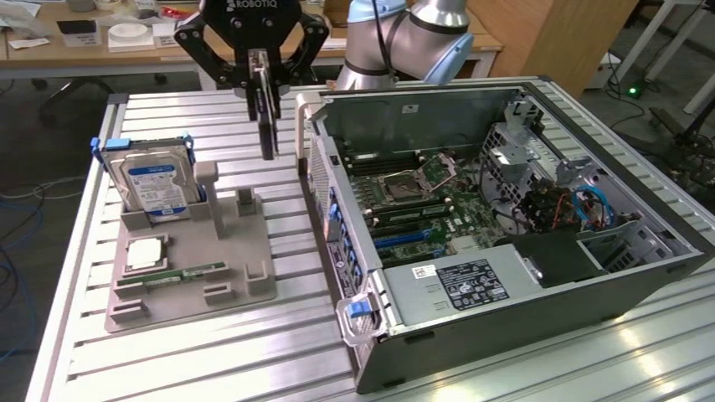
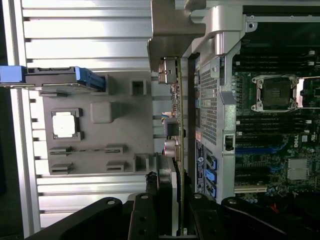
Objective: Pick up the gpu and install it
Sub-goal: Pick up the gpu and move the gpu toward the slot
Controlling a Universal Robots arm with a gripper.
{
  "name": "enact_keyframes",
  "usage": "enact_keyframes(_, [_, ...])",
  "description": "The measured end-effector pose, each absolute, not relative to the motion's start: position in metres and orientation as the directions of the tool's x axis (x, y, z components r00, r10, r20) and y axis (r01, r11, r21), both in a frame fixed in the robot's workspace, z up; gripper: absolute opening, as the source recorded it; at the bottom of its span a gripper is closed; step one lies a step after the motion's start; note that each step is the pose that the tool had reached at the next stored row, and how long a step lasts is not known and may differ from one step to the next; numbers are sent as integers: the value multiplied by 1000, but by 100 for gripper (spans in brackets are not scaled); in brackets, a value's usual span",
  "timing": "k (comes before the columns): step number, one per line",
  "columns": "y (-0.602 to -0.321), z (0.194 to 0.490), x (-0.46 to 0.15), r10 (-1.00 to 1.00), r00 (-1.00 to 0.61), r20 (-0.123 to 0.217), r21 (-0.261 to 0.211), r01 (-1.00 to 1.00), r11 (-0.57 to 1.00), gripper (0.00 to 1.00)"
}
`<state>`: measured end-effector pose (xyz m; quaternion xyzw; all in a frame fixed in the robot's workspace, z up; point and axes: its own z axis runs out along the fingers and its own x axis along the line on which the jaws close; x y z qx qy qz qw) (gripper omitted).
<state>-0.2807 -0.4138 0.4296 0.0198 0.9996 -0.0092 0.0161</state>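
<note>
The gpu [image 1: 267, 117] is a thin dark card hanging edge-down from my gripper [image 1: 264, 84], which is shut on its upper part. It hangs in the air above the gap between the grey fixture [image 1: 190, 276] and the open computer case [image 1: 503, 226], clear of both. In the wrist view the gpu [image 2: 176, 115] is seen edge-on, running from between my gripper [image 2: 172, 200] fingers to its silver metal bracket [image 2: 172, 30], right beside the case's perforated wall [image 2: 207, 100]. The motherboard [image 1: 430, 205] lies exposed inside the case.
On the grey fixture stand a silver hard drive with a blue-white label [image 1: 156, 188], a square processor chip [image 1: 146, 251] and a narrow green memory stick [image 1: 179, 275]. The slatted aluminium table [image 1: 201, 352] carries everything. A desk with clutter [image 1: 112, 38] stands behind.
</note>
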Motion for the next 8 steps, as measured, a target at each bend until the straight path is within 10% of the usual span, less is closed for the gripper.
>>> enact_keyframes(8, [-414,430,-275,39,-999,-33,-18,40,999,28])
